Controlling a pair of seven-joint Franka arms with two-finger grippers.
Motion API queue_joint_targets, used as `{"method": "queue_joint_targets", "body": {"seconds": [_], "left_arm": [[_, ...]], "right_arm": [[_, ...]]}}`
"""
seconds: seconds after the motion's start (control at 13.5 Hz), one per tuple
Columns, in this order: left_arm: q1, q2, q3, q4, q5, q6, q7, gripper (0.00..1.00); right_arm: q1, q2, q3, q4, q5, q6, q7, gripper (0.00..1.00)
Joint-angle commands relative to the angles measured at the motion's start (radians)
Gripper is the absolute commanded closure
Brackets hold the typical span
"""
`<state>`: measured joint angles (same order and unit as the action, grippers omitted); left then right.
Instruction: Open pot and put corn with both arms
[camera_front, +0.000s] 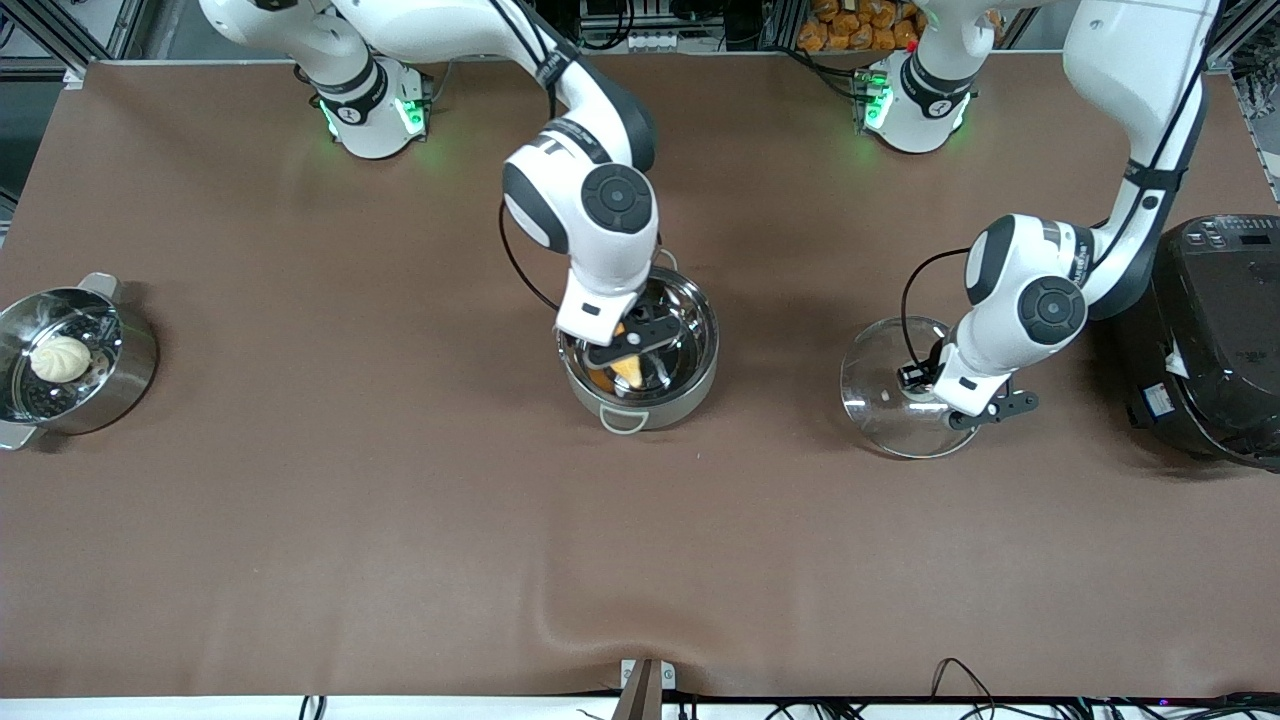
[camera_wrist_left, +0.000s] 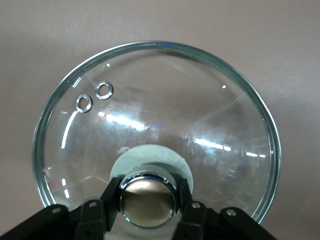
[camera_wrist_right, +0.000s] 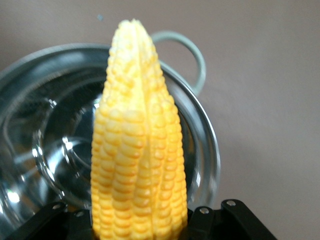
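- I have the right end effector (camera_front: 632, 352) clamped on the corn (camera_wrist_right: 137, 150), over the open pot (camera_front: 640, 352).
- My left end effector (camera_wrist_left: 148, 200) grips the lid (camera_wrist_left: 160, 125) by its knob; the lid is beside the pot, toward the left arm's end of the surface (camera_front: 400, 520).

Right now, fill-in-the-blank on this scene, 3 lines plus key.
1. The right gripper holds the ____ over the open pot.
2. The left gripper is shut on the lid's ____.
3. The bun sits in the ____ at the right arm's end of the table.

Missing: corn; knob; steamer pan
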<state>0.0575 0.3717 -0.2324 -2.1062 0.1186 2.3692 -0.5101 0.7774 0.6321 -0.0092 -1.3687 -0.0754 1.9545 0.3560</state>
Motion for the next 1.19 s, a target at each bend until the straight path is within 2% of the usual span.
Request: {"method": "queue_joint_targets", "body": {"seconds": [0.0,0.07,0.15,0.3,0.44,0.89,0.96,1.11], "left_arm": [[0.034,-0.008,-0.008,-0.04,0.004,0.048,0.005,1.0],[0.05,0.002,-0.01,-0.038,0.004,0.051,0.005,1.0],[0.05,0.009,-0.01,-0.035,0.004,0.051,0.005,0.84],[0.051,-0.008,-0.007,-0.019,0.003,0.045,-0.011,0.0],[0.082,-0.063,-0.007,0.046,0.003,-0.002,-0.008,0.0],[0.087,-0.117,-0.01,0.47,0.004,-0.502,0.016,0.0],[0.088,-0.132,-0.01,0.521,0.003,-0.552,0.037,0.0],[0.093,-0.178,-0.007,0.56,-0.013,-0.579,0.108,0.0]], "right_arm": [[0.008,0.061,-0.012,0.06,-0.03,0.062,-0.037,0.89],[0.011,0.073,-0.012,0.062,-0.044,0.079,-0.037,0.88],[0.016,0.081,-0.012,0.06,-0.065,0.095,-0.037,0.88],[0.028,0.095,-0.012,0.059,-0.093,0.095,-0.035,0.86],[0.045,0.1,-0.012,0.054,-0.109,0.092,-0.035,0.85],[0.06,0.106,-0.012,0.046,-0.153,0.086,-0.032,0.8],[0.062,0.106,-0.012,0.036,-0.164,0.086,-0.031,0.79],[0.072,0.106,-0.012,0.028,-0.165,0.086,-0.028,0.78]]}}
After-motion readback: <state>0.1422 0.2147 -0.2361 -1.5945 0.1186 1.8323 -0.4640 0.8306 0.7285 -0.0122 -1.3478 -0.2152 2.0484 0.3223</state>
